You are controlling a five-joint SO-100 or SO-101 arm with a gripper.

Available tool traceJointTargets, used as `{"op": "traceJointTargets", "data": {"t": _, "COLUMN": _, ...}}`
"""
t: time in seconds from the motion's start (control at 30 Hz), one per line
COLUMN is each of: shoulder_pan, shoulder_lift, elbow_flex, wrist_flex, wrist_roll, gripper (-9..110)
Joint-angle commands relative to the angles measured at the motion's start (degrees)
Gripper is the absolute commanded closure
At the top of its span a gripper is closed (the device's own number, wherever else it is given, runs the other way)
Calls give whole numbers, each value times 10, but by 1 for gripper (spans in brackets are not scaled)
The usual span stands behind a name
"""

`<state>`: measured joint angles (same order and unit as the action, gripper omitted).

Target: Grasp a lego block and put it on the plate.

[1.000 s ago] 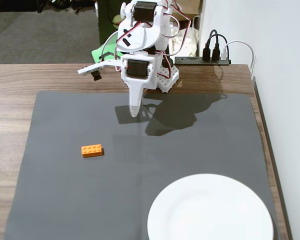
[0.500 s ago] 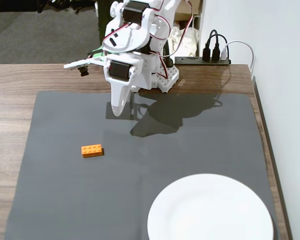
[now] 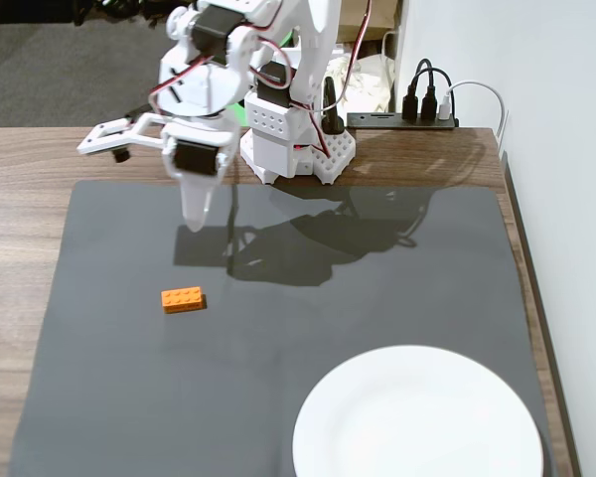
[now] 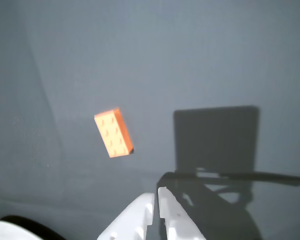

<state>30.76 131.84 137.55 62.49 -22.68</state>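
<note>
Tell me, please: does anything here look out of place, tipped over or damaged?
Nothing stands out. The lego block lies flat, studs up, on the grey mat, the plate is empty and whole, and the gripper hangs above the mat, closed.

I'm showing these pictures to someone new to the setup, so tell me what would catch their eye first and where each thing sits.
The bright orange lego block stands out, lying alone on the dark grey mat left of centre in the fixed view. The large white plate fills the mat's near right corner, empty. The white arm leans out from the far edge of the wooden table, its gripper pointing down, jaws together in the wrist view, above the mat and short of the block.
</note>
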Motion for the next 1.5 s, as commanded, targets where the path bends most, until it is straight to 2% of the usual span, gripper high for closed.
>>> {"op": "traceJointTargets", "data": {"t": 0.0, "shoulder_pan": -5, "shoulder_lift": -38, "elbow_flex": -49, "wrist_flex": 10, "wrist_roll": -46, "gripper": 101}}
{"op": "traceJointTargets", "data": {"t": 0.6, "shoulder_pan": 13, "shoulder_lift": -203, "elbow_flex": -185, "wrist_flex": 27, "wrist_roll": -178, "gripper": 100}}
{"op": "traceJointTargets", "data": {"t": 0.87, "shoulder_pan": 22, "shoulder_lift": -222, "elbow_flex": -200, "wrist_flex": 40, "wrist_roll": -174, "gripper": 75}}
{"op": "traceJointTargets", "data": {"t": 0.93, "shoulder_pan": 25, "shoulder_lift": -226, "elbow_flex": -201, "wrist_flex": 48, "wrist_roll": -174, "gripper": 64}}
{"op": "traceJointTargets", "data": {"t": 1.17, "shoulder_pan": 30, "shoulder_lift": -258, "elbow_flex": -230, "wrist_flex": 80, "wrist_roll": -229, "gripper": 50}}
{"op": "traceJointTargets", "data": {"t": 1.47, "shoulder_pan": 29, "shoulder_lift": -345, "elbow_flex": -306, "wrist_flex": 84, "wrist_roll": -277, "gripper": 50}}
